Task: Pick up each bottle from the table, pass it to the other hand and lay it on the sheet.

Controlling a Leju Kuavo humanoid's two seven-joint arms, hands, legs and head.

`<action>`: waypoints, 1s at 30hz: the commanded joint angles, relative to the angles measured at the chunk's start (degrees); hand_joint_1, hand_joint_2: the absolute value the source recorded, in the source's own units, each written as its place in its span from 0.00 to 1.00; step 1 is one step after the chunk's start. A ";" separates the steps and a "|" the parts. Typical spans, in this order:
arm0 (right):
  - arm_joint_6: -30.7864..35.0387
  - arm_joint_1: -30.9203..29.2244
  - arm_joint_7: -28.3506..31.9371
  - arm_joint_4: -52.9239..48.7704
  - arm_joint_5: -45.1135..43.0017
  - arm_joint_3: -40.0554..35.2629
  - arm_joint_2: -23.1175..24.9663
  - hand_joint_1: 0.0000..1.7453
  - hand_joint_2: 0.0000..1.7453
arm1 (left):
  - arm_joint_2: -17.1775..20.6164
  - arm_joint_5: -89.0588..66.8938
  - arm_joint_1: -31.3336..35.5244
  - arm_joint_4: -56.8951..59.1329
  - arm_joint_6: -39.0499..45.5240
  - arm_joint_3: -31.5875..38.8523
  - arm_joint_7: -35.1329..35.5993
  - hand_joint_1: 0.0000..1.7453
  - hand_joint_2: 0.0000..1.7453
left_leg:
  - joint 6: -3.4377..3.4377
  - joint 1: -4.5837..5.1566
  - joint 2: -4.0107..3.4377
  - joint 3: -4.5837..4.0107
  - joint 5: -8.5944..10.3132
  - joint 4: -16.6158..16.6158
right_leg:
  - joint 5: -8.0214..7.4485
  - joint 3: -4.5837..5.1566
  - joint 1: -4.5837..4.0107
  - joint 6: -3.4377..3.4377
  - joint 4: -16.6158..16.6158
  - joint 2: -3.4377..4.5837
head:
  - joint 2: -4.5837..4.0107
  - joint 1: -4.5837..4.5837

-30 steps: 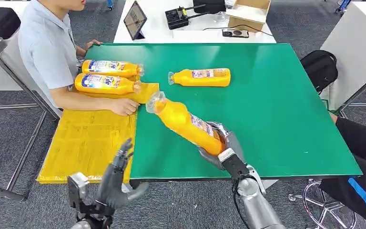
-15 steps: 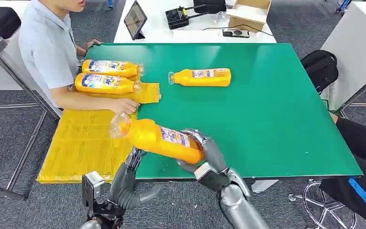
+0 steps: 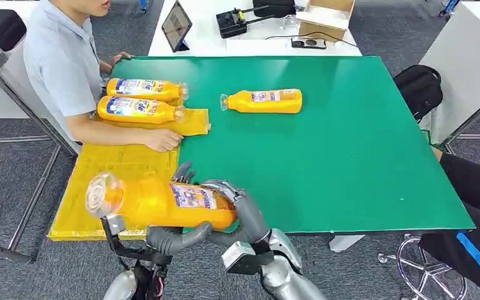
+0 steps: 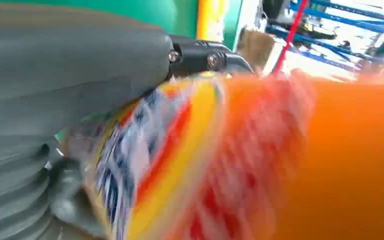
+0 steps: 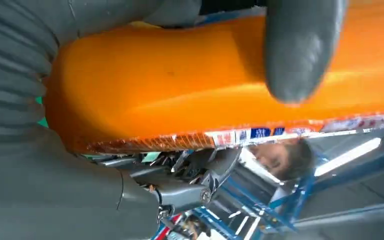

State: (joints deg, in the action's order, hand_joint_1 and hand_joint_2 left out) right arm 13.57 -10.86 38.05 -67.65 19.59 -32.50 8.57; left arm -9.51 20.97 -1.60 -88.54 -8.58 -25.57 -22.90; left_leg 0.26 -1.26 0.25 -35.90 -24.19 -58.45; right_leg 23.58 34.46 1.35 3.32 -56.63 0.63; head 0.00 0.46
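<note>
At six o'clock, over the counter's (image 3: 350,156) near edge, I hold the orange bottle (image 3: 162,203) level: right hand (image 3: 240,215) wrapped round its base end, left hand (image 3: 172,236) cupped beneath its middle and touching it, its grip not yet certain. The level pose suits the hand-over. The cap points to nine o'clock, above the yellow sheet (image 3: 109,181). Two bottles (image 3: 139,99) lie on the sheet at eleven o'clock beside a person's hand (image 3: 164,140); another bottle (image 3: 265,100) waits at twelve. Label writing is too blurred to read.

held bottle (image 3: 162,203) | orange, horizontal (airborne) | over sheet (image 3: 109,178) edge
</note>
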 commanded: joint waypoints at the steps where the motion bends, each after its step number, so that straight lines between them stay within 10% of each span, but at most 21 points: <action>1: 0.84 -1.21 1.95 5.08 -3.22 -8.17 -3.24 1.00 1.00 | 0.70 5.75 3.55 -3.52 -3.32 -0.59 -2.19 0.00 1.00 | -0.05 -0.03 0.14 0.14 -0.02 0.04 | 0.06 -0.18 -0.06 -0.13 0.05 -0.20 | 0.00 0.00; 5: -0.03 -0.36 1.95 8.23 -2.76 -7.29 -2.79 1.00 1.00 | 0.41 6.43 2.62 -5.82 -2.90 0.49 -4.09 0.00 1.00 | -0.06 -0.05 0.13 0.20 -0.05 0.07 | 0.08 -0.24 -0.08 -0.13 0.11 -0.21 | 0.00 0.00; 6: -0.51 -0.29 1.95 9.49 -2.45 -6.94 -2.61 1.00 1.00 | 0.31 6.76 2.68 -5.99 -2.81 0.82 -4.20 0.56 1.00 | -0.04 -0.04 0.12 0.16 -0.03 0.06 | 0.06 -0.18 -0.07 -0.10 0.10 -0.18 | 0.00 0.00; 7: -0.69 0.10 1.95 10.07 -2.38 -6.66 -2.57 1.00 1.00 | 0.08 7.39 2.71 -5.91 -2.59 1.29 -4.05 0.89 1.00 | -0.06 -0.05 0.16 0.24 -0.05 0.08 | 0.08 -0.28 -0.09 -0.14 0.13 -0.24 | 0.00 0.00; 8: -1.10 0.20 1.95 11.39 -1.56 -6.33 -2.40 1.00 1.00 | 0.13 8.08 2.75 -5.78 -2.93 1.40 -3.66 1.00 1.00 | -0.09 -0.06 0.19 0.32 -0.07 0.11 | 0.11 -0.37 -0.11 -0.18 0.17 -0.30 | 0.00 0.00; 17: 0.39 1.01 1.95 12.96 0.67 -4.72 -2.45 0.93 1.00 | 0.81 7.58 2.58 -5.29 -4.43 0.96 -3.69 1.00 1.00 | -0.09 -0.04 0.25 0.27 -0.05 0.11 | 0.13 -0.29 -0.09 -0.17 0.17 -0.38 | 0.00 0.00; 18: 0.49 1.25 1.69 12.85 2.03 -3.82 -2.22 0.81 1.00 | 0.82 7.36 2.30 -5.30 -4.71 1.04 -3.63 1.00 1.00 | -0.04 -0.05 0.19 0.11 -0.01 0.07 | 0.07 -0.08 -0.07 -0.11 0.11 -0.30 | 0.00 0.00; 20: 0.66 1.88 0.33 12.45 5.71 -2.40 -2.06 0.01 1.00 | 0.66 6.12 2.08 -4.78 -4.86 1.62 -3.33 1.00 1.00 | -0.05 -0.04 0.26 0.15 -0.01 0.09 | 0.10 -0.15 -0.08 -0.13 0.13 -0.36 | 0.00 0.00; 22: 0.73 2.64 -0.23 11.22 7.78 -2.04 -2.26 0.00 1.00 | 0.56 5.43 1.86 -4.14 -4.63 2.48 -3.19 1.00 1.00 | -0.06 -0.04 0.25 0.19 -0.02 0.11 | 0.10 -0.18 -0.07 -0.14 0.15 -0.36 | 0.00 -0.02; 23: 1.53 2.99 -0.02 10.35 9.10 -2.06 -2.50 0.00 0.00 | 0.47 5.33 2.02 -3.64 -4.66 2.89 -2.92 1.00 1.00 | -0.08 -0.05 0.27 0.30 -0.05 0.14 | 0.13 -0.31 -0.09 -0.18 0.19 -0.40 | 0.00 -0.02; 30: 10.36 5.08 1.95 -2.74 11.07 -6.16 -4.61 0.00 0.00 | 2.44 -5.13 6.49 4.35 4.53 5.67 3.30 1.00 1.00 | -0.04 -0.02 0.19 -0.03 -0.01 0.03 | 0.08 0.07 -0.05 -0.13 0.04 -0.29 | 0.00 0.00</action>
State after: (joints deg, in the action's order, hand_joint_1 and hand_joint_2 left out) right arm 18.09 -9.29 38.01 -62.48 30.27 -34.32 7.72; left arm -9.31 24.47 -3.75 -92.50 -12.12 -22.47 -24.46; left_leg 0.28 -1.25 0.19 -36.03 -24.20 -58.46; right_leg 23.57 34.70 1.35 3.31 -56.62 0.65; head 0.00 0.46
